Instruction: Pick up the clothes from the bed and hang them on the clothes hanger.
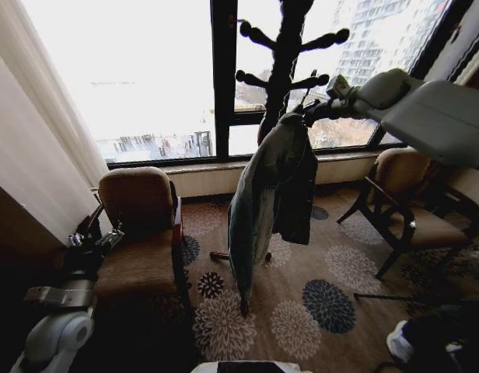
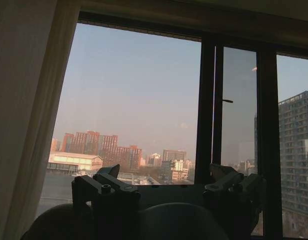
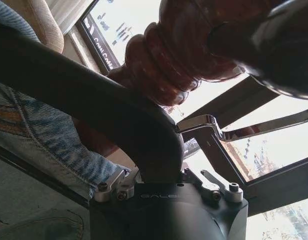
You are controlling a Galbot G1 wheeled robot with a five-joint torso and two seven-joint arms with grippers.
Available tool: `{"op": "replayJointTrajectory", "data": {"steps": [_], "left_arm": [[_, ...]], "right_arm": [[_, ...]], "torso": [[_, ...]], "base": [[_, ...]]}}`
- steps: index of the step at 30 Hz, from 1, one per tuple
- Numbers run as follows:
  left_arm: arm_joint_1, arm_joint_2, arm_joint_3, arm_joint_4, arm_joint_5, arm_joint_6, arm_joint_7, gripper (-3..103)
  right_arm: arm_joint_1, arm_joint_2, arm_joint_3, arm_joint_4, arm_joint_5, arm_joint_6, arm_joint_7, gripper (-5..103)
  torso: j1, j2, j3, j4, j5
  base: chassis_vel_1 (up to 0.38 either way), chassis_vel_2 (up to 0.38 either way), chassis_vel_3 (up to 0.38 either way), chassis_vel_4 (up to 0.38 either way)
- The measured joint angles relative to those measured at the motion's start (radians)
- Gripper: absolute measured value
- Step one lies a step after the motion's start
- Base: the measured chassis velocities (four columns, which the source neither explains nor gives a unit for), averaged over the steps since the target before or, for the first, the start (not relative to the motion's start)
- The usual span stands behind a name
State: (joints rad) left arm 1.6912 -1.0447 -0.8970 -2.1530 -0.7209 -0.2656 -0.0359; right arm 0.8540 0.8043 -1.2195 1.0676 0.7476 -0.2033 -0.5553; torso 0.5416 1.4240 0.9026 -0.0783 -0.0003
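Denim jacket (image 1: 267, 194) hangs at the wooden coat stand (image 1: 284, 47); my right gripper (image 1: 317, 109) clasps its hanger (image 3: 94, 105); my left gripper (image 2: 169, 192) is parked, spread wide.

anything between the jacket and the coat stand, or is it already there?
Nothing visible in the way. The right gripper holds the jacket right up against the coat stand, below its pegs. The left gripper sits low by the armchair.

denim jacket (image 1: 264, 203) draped, hanging upright

washed denim jacket (image 1: 263, 194) (cloth), glossy turned-wood stand (image 3: 184, 55)
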Motion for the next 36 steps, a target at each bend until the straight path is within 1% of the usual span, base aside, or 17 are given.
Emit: {"op": "replayJointTrajectory", "data": {"steps": [2,5,12,15,20,29,36], "left_arm": [[0.000,0.000,0.000,0.000,0.000,0.000,0.000,100],[0.004,0.000,-0.005,0.001,0.000,-0.002,0.000,100],[0.004,0.000,-0.005,0.004,-0.001,-0.003,0.001,100],[0.004,-0.002,-0.004,0.008,-0.001,-0.005,0.002,100],[0.001,-0.003,-0.002,0.013,0.000,-0.007,0.003,100],[-0.009,-0.006,0.001,0.023,-0.001,-0.008,0.005,100],[-0.015,-0.005,0.002,0.030,-0.001,-0.011,0.008,100]], "right_arm": [[-0.002,0.000,0.002,0.000,-0.003,0.000,0.001,25],[-0.007,0.003,0.003,-0.004,-0.015,0.004,0.000,25],[-0.010,0.019,0.009,-0.019,-0.026,0.012,-0.003,25],[-0.011,0.035,0.019,-0.030,-0.034,0.014,-0.002,25],[-0.017,0.047,0.021,-0.033,-0.047,0.017,-0.001,25],[-0.046,0.091,0.038,-0.064,-0.070,0.017,0.007,25],[-0.035,0.103,0.036,-0.083,-0.087,0.024,-0.001,25]], "torso": [[0.000,0.000,0.000,0.0000,0.0000],[0.000,0.000,0.000,-0.0006,0.0005],[0.000,0.000,0.000,-0.0006,0.0004],[0.000,0.000,0.000,-0.0002,0.0000],[0.000,0.000,0.000,-0.0006,0.0002],[0.000,0.000,0.000,-0.0005,0.0000],[0.000,0.000,0.000,-0.0005,0.0004]], "base": [[0.000,0.000,0.000,0.000],[0.000,0.000,0.000,0.000],[0.000,0.000,0.000,0.000],[0.000,0.000,0.000,0.000],[0.000,0.000,0.000,0.000],[0.000,0.000,0.000,0.000],[0.000,0.000,0.000,0.000]]}}
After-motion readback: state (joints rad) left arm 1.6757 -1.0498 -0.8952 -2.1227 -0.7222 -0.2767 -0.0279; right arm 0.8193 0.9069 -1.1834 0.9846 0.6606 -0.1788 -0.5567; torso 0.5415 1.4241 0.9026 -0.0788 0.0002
